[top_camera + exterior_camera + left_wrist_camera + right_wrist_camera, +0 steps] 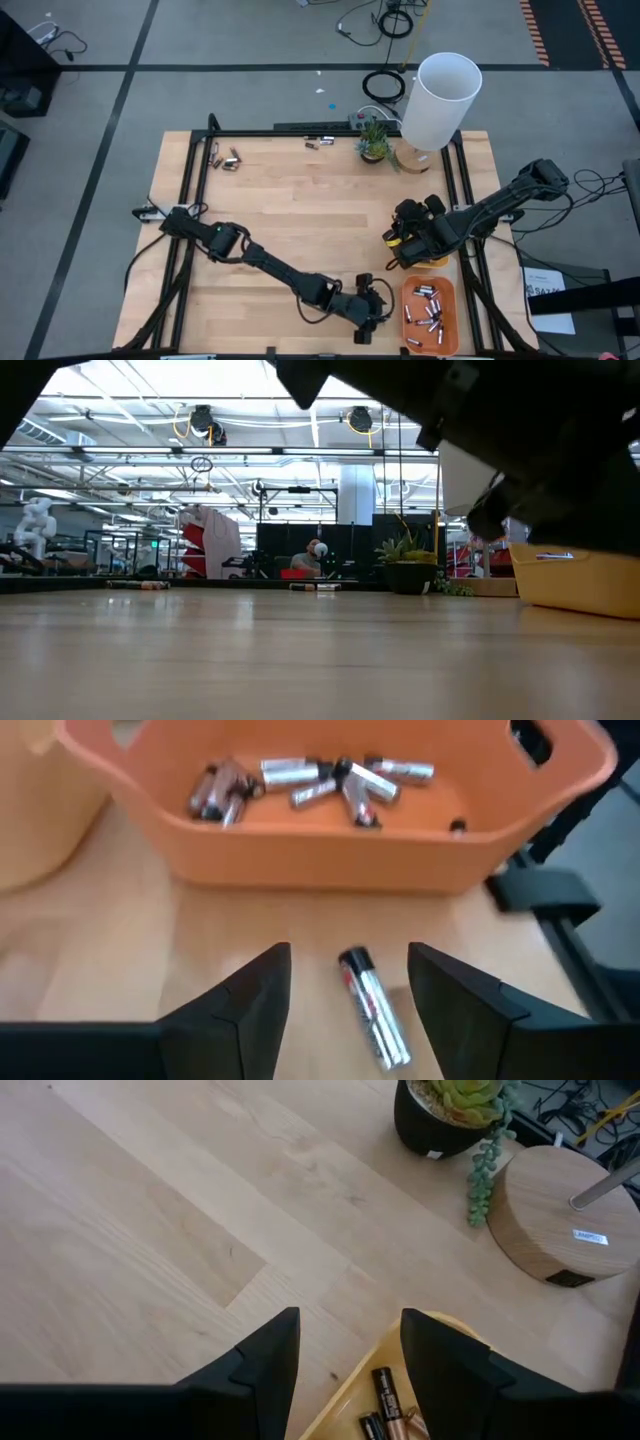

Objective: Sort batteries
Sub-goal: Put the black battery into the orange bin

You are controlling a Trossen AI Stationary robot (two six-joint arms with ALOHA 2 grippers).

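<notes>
A silvery battery [372,1010] lies flat on the wooden table, just short of the orange tray [330,860]. My left gripper [350,960] is open near the table's front edge [375,318], one finger on each side of that battery and apart from it. Several silvery batteries [310,782] lie in the orange tray [447,330]. My right gripper [350,1325] is open above the far left corner of the yellow tray [420,1342] at the table's right [397,240], with nothing between its fingers. Dark and copper batteries [386,1402] lie in that tray.
A few loose batteries [230,160] [320,143] lie near the table's far edge. A small potted plant [373,140] and a lamp with a white shade [440,100] on a round wooden base [560,1210] stand at the far right. The table's middle is bare wood.
</notes>
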